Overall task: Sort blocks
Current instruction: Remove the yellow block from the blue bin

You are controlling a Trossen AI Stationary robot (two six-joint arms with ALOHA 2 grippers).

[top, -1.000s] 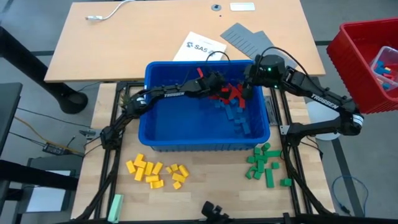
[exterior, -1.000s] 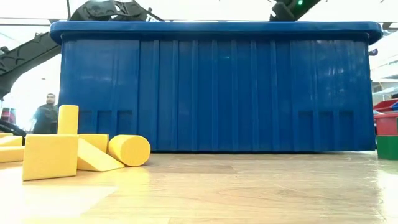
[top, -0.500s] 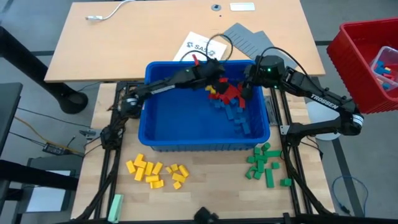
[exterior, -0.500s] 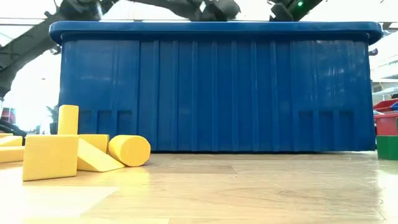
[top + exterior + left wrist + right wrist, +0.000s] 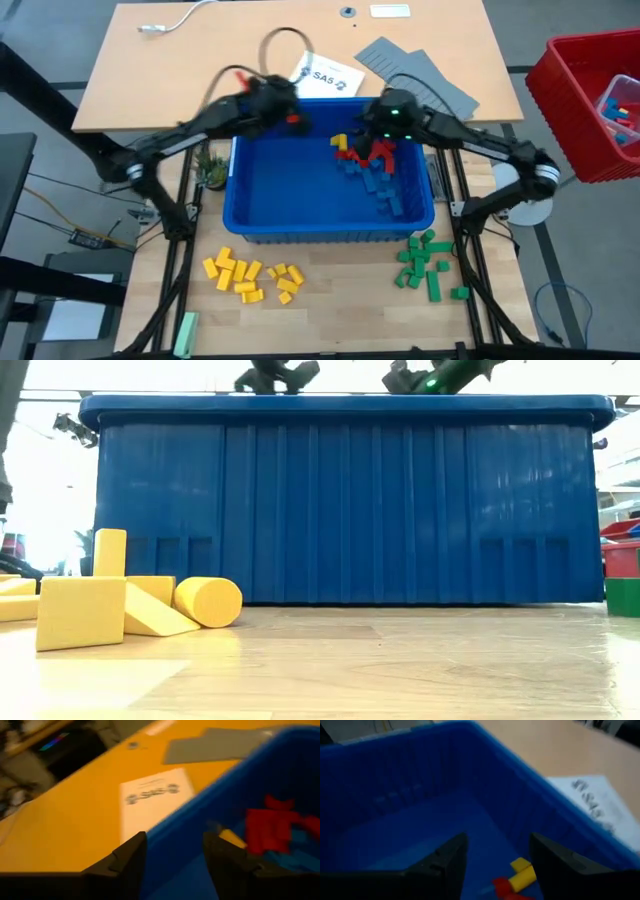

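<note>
Left gripper (image 5: pixel 290 118) hovers over the far-left corner of the blue bin (image 5: pixel 262 225), blurred from above; something red shows at its tip, but whether that is a block I cannot tell. Its wrist view shows the fingers (image 5: pixel 131 855) spread apart with nothing between them. Right gripper (image 5: pixel 368 128) is above the bin's far side, fingers (image 5: pixel 451 854) parted too, empty, looking down on a yellow block (image 5: pixel 522 872). Red and blue blocks (image 5: pixel 375 165) are heaped against the bin's right inner wall, partly hidden under the right arm. Yellow blocks (image 5: pixel 250 277) sit on the table in front of the bin, green blocks (image 5: pixel 428 260) to their right. From table height the bin wall hides everything inside.
</note>
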